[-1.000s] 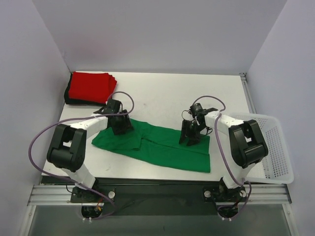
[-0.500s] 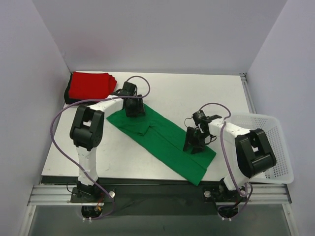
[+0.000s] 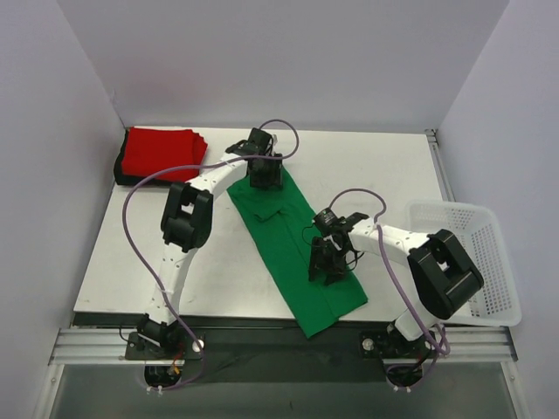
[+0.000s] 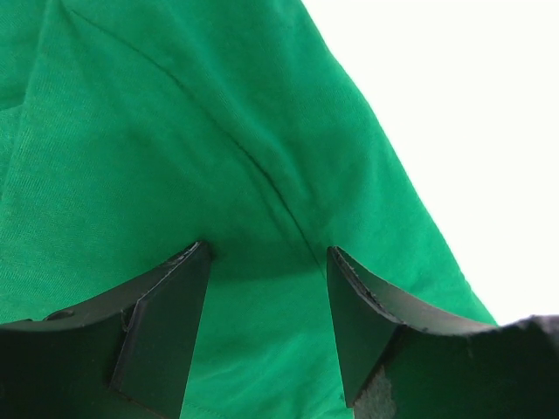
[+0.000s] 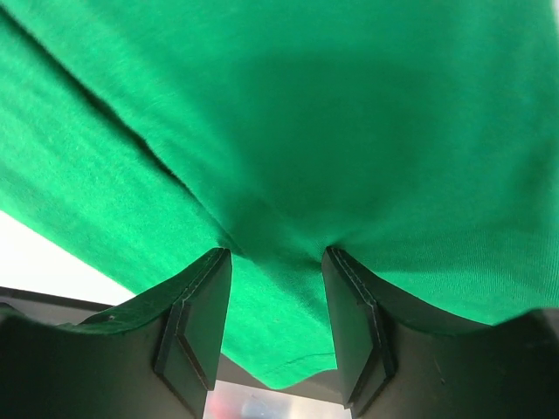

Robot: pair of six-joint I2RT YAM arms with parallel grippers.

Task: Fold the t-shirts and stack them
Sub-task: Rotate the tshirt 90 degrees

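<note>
1. Showed the green t-shirt folded into a long strip slanting across the table, with the red t-shirts stacked well apart at the far left.
2. Had its far end pressed under the open left gripper and its near part under the open right gripper (each resting on the cloth, fingers apart).
3. Risked slipping off, with the near hem already overhanging the table; uneven pull could spill the fold open.
4. Could not make out the sleeves or the layers pressed.
</note>
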